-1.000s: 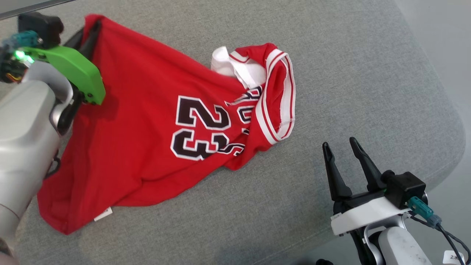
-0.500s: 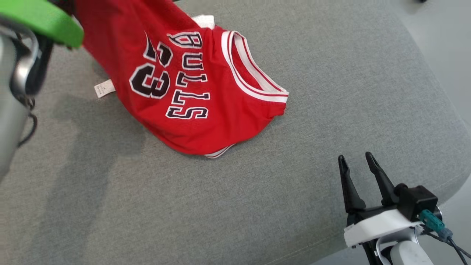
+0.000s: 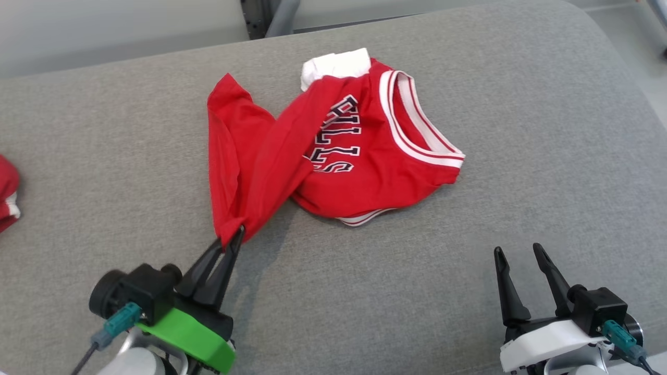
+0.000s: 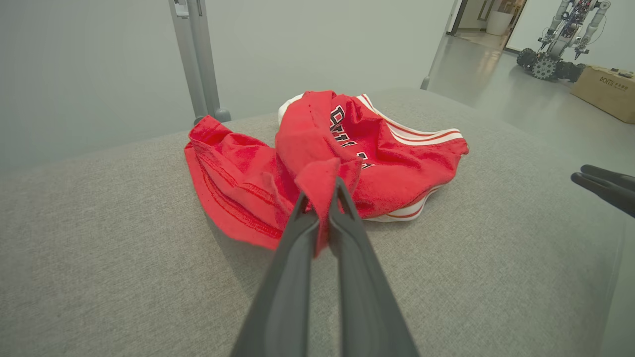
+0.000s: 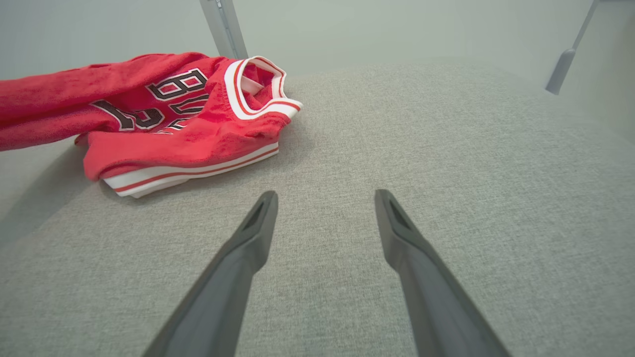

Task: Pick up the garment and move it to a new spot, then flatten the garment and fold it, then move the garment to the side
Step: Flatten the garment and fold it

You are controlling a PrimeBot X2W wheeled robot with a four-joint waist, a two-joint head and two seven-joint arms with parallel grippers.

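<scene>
Red sleeveless basketball jersey [image 3: 375,161] with white-and-red trim and black lettering: in the head view, crumpled near the middle of the grey fabric-covered desk [image 3: 396,302]. One long fold drawn out toward the near left, its tip pinched between the closed fingers of the left gripper [image 3: 233,235]. Seemingly a hem corner, taken for dragging or lifting the cloth to a fresh spot. Right gripper [image 3: 517,251] at the lower right, jaws wide apart, holding nothing, well clear of the cloth; probably parked for the later flattening. Scrap of another red cloth [image 3: 8,192] at the far-left edge.

Left wrist view: left gripper [image 4: 321,191] clamped on a thin red tongue of the jersey [image 4: 397,163], bulk heaped beyond the tips and resting on the desk. Only a small bite of cloth, so liable to slip under a hard pull. Tips of the right gripper [image 4: 603,187] at the right edge.

Right wrist view: right gripper [image 5: 326,194] spread open over bare desk [image 5: 471,163], jersey [image 5: 188,124] off to the upper left, collar opening upward, untouched. Relocation judged under way; flattening and folding not yet begun.
</scene>
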